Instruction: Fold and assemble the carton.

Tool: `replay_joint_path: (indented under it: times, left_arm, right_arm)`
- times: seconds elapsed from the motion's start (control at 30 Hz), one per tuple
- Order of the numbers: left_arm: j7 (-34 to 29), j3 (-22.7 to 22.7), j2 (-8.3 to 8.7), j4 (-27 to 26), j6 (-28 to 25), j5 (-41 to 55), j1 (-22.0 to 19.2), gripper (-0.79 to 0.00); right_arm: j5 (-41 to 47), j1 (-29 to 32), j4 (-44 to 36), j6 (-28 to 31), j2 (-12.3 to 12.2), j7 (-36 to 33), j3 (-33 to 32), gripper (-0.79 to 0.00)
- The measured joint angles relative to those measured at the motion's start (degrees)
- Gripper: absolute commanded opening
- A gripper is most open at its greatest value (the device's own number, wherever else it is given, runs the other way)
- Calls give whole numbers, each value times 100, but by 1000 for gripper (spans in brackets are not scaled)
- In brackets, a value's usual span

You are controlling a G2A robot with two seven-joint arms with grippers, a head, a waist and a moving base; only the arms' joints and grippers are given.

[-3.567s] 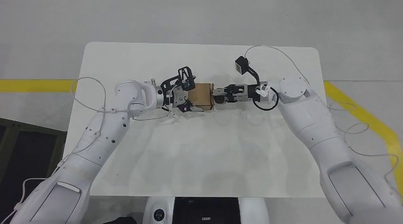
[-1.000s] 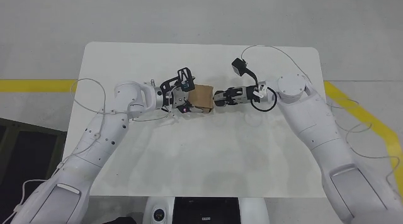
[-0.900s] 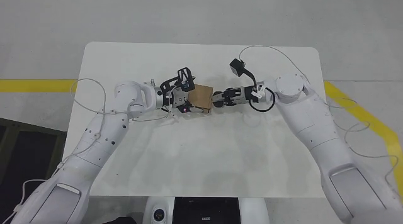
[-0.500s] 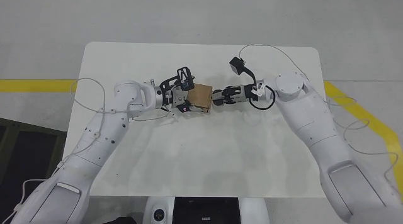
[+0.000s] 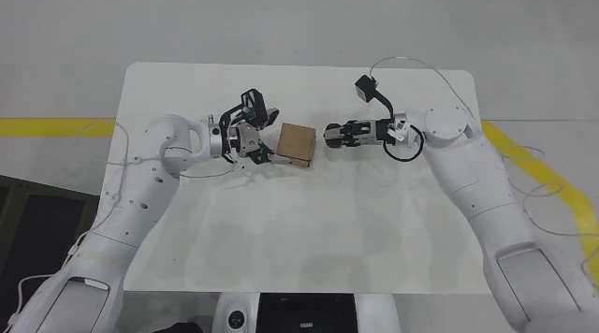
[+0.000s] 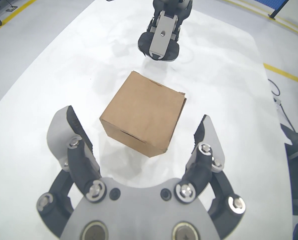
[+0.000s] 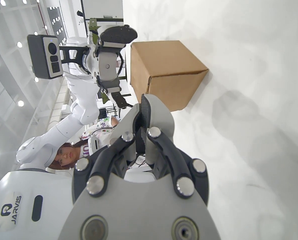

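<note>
Top view | closed brown cardboard carton [image 5: 296, 145], cube-shaped | left tool [image 6: 137, 113] released | right tool [image 7: 142, 108] clenched empty

I work in a large robot laboratory or test hall. My white bench [image 5: 309, 239] stands on a smooth grey floor [image 5: 281, 6] with yellow lines [image 5: 51, 127] at the left and right edges of the frame. The right wrist view shows a high white ceiling [image 7: 6, 58] with round lamps [image 7: 3, 2].
</note>
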State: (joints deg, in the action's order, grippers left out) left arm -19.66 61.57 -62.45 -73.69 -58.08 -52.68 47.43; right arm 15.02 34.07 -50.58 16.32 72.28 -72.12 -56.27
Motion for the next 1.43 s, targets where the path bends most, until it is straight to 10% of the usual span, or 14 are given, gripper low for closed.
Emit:
replay_joint_path:
  times: [0.07,0.1,0.77,1.43]
  left_arm:
    - [-270,120,75,-92,7,567,20,0]
    - [-387,187,107,-124,9,786,19,0]
    - [-557,1368,399,-356,788,1124,-240,0]
    - [-718,1565,484,-100,657,1325,-564,-1]
  right_arm:
    - [-5,32,-109,191,-28,25,-73,-354]
    - [-6,43,-141,296,-40,36,-106,0]
    - [-1371,-85,-562,2914,-451,1607,-1320,0]
    - [-3135,3,-1213,2692,-789,2901,-2203,0]
